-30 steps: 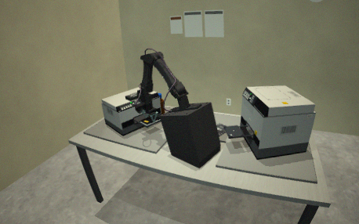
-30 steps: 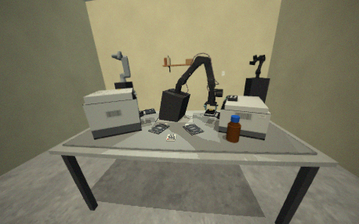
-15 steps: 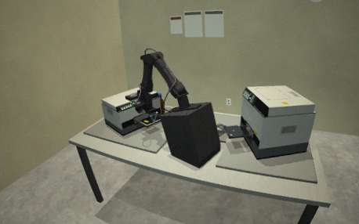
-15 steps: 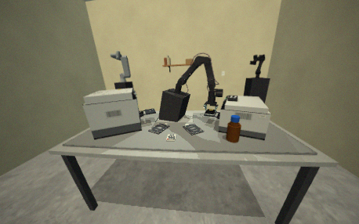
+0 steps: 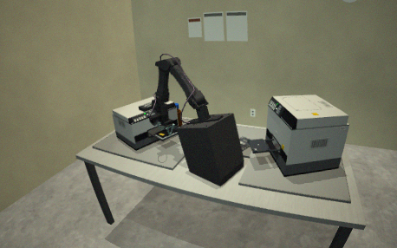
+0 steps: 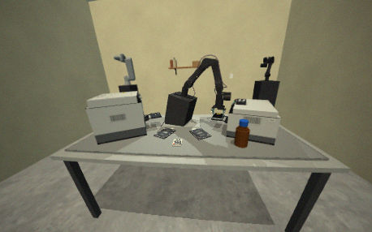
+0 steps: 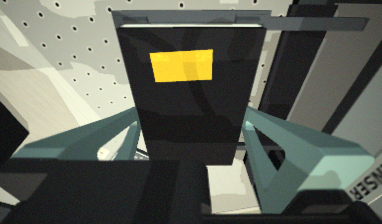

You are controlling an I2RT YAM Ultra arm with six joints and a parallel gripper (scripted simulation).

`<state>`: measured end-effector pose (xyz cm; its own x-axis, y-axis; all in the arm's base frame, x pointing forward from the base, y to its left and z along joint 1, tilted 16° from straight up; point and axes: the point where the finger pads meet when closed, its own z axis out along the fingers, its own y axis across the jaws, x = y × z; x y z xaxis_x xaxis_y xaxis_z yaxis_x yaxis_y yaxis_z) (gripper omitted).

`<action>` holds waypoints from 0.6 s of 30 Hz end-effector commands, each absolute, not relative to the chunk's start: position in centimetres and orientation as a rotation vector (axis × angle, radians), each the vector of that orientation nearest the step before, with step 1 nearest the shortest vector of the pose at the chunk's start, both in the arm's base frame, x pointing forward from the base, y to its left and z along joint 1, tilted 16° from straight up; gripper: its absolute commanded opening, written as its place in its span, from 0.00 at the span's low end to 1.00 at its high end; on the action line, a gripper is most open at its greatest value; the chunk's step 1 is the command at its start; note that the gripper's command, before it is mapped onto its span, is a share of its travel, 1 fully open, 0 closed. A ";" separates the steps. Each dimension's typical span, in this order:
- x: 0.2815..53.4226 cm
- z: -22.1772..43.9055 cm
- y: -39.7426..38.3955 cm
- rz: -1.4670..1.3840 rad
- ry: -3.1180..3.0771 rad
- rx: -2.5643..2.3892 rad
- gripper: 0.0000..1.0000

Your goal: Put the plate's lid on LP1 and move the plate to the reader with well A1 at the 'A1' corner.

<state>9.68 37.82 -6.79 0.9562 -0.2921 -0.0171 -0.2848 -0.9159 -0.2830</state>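
The gripper (image 7: 192, 137) has its teal fingers set wide on the two long sides of the dark lid (image 7: 189, 95); from the wrist view they look pressed against its edges, so the jaws are clamped on the lid at a broad spread. The lid carries a yellow label (image 7: 182, 65) toward its 12 o'clock end and covers the plate, which cannot be seen beneath it, on the dispenser's stage (image 7: 312, 22). At 4 o'clock in the wrist view, part of the dispenser's printed name (image 7: 372, 182) shows. From the exterior view the gripper (image 6: 218, 113) hangs just at 9 o'clock of the dispenser (image 6: 253, 119), with the capped bottle (image 6: 242, 134) in front of that machine. The two bench positions (image 6: 165, 132) (image 6: 200, 134) lie on the deck between the dispenser and the reader (image 6: 115, 118), and the arm's black pedestal (image 6: 180, 109) stands behind them.
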 end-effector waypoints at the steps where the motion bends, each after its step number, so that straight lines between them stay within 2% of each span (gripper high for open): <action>1: 9.7 -6.3 38.0 -0.036 0.425 -2.819 0.85; 18: 9.7 -4.7 38.7 -0.035 0.421 -2.793 0.85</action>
<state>9.66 37.74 -6.51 0.9562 -0.2921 -0.0171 -0.2849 -0.9162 -0.2819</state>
